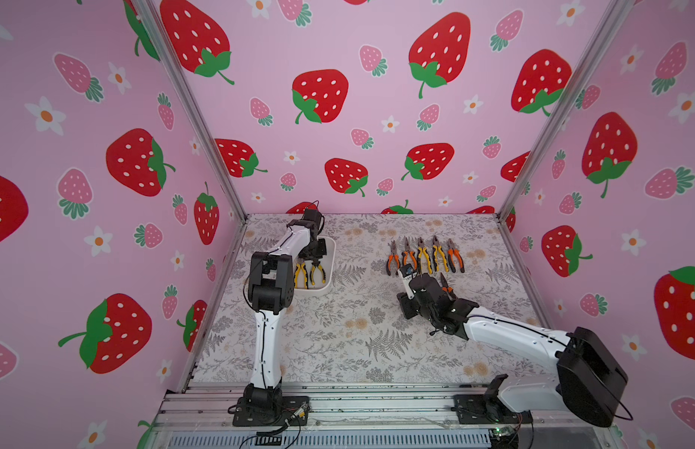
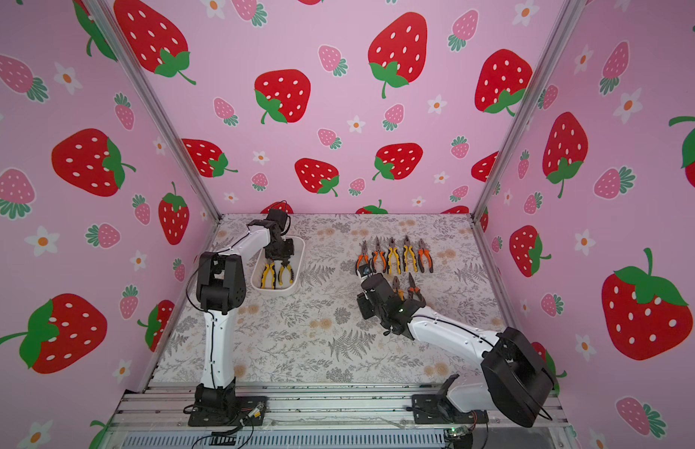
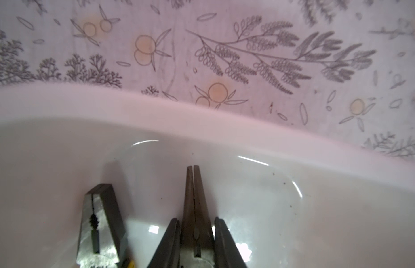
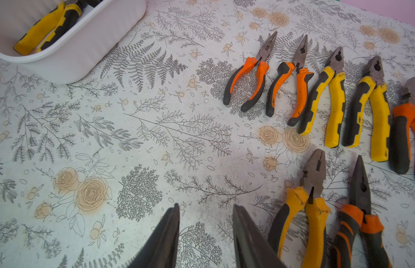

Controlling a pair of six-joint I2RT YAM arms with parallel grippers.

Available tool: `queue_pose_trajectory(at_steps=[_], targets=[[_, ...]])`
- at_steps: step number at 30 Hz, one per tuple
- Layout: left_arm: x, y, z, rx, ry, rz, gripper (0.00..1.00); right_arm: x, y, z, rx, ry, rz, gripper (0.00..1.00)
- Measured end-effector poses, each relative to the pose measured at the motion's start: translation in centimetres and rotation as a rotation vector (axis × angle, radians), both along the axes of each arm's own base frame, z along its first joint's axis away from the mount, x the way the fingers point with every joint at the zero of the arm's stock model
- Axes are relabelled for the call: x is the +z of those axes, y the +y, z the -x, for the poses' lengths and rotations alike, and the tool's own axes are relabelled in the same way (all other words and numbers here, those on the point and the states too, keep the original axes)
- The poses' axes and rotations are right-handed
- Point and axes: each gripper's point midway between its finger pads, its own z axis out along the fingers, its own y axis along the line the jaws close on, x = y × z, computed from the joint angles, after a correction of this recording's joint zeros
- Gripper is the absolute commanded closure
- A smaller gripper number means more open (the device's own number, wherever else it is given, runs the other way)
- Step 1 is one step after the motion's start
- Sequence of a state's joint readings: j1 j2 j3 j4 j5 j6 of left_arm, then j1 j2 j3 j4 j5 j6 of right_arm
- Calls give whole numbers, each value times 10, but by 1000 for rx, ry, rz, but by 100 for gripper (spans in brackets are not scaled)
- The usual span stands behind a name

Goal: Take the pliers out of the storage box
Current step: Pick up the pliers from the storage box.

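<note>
The white storage box (image 1: 331, 268) (image 2: 299, 268) stands at the far left of the table and holds two pliers with yellow-and-black handles (image 1: 300, 275) (image 1: 317, 272). My left gripper (image 3: 196, 218) reaches down into the box, partly open around the pointed nose of one pair (image 3: 193, 190). A blunt-nosed pair (image 3: 99, 220) lies beside it. Five pliers (image 1: 423, 256) lie in a row on the table at the far right. Two more pliers (image 4: 312, 183) (image 4: 362, 185) lie nearer, just beside my right gripper (image 4: 206, 206), which hovers open over bare table.
The floral table cover (image 1: 338, 330) runs between the box and the row of pliers. Pink strawberry walls close in the left, back and right sides. Metal rails with both arm bases (image 1: 268, 408) line the front edge.
</note>
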State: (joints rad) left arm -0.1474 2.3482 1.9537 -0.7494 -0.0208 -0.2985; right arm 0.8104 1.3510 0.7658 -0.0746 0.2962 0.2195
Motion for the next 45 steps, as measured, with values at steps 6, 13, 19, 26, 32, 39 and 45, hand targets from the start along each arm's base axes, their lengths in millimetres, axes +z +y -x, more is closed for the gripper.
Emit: queue_pose_trajectory(at_steps=[6, 13, 19, 26, 32, 39, 45], targets=[[5, -4, -2, -2, -35, 29, 51, -1, 1, -2, 0, 7, 3, 58], [30, 2, 36, -11, -36, 22, 51, 1, 2, -2, 2, 6, -2, 58], [50, 6, 59, -23, -61, 16, 56, 5, 2, -2, 2, -3, -11, 58], [33, 6, 72, -58, -14, 8, 61, 6, -1, 1, 2, -8, -17, 57], [11, 6, 74, -85, 32, 0, 64, 8, -1, 1, 2, -15, -24, 57], [-8, 5, 75, -105, 72, -8, 65, 7, -3, 1, 0, -12, -21, 57], [-7, 6, 73, -106, 70, -13, 65, 6, -4, 1, -4, -11, -20, 57]])
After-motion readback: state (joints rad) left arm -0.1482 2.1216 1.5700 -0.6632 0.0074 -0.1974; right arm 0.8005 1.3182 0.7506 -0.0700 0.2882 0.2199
